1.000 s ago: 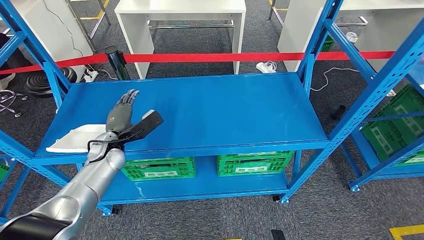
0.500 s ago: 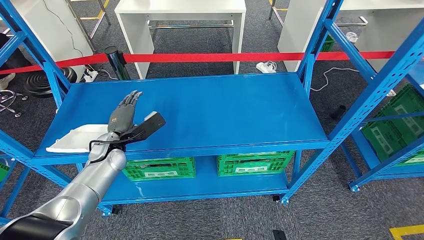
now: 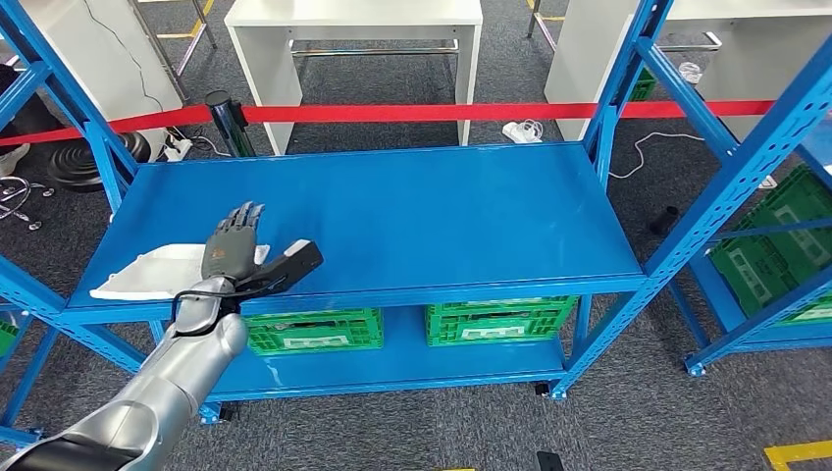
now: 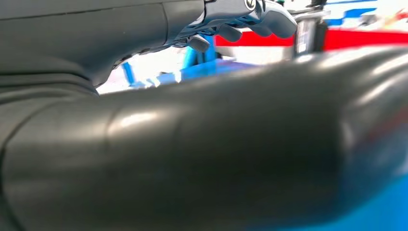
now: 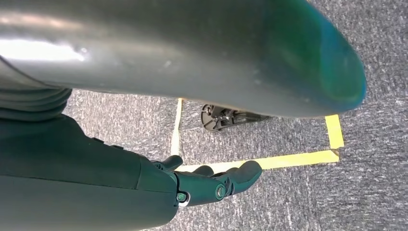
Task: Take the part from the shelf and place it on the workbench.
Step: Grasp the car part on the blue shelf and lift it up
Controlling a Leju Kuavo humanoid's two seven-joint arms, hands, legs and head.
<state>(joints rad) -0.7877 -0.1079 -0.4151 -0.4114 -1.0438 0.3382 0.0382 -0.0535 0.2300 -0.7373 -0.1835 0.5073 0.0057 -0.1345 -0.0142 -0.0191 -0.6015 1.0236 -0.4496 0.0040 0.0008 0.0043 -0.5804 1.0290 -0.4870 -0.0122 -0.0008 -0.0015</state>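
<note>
Two blue shelving units stand in the head view, and the larger, central shelf (image 3: 392,216) spans most of the scene, its broad top deck bare across the middle and right. A second blue rack (image 3: 775,186) rises at the right edge with a green crate (image 3: 775,250) on its lower level. Beyond the shelf, on the far side, a white table (image 3: 358,29) stands behind a red barrier tape (image 3: 442,112) stretched across the grey carpet. Under the top deck, two more green crates (image 3: 314,331) sit side by side on the lower level.

At the near left corner of the top deck lies the part (image 3: 147,273), a flat white piece with a raised rim, its left end reaching the shelf's edge. The silver left arm comes up from the near left, and the left hand (image 3: 228,250) is over the right end of the part with its fingers stretched out and apart, holding nothing; whether it touches the part cannot be told.

The right hand (image 5: 207,185) hangs over the carpet and yellow floor tape (image 5: 288,159), fingers loosely extended and empty.
</note>
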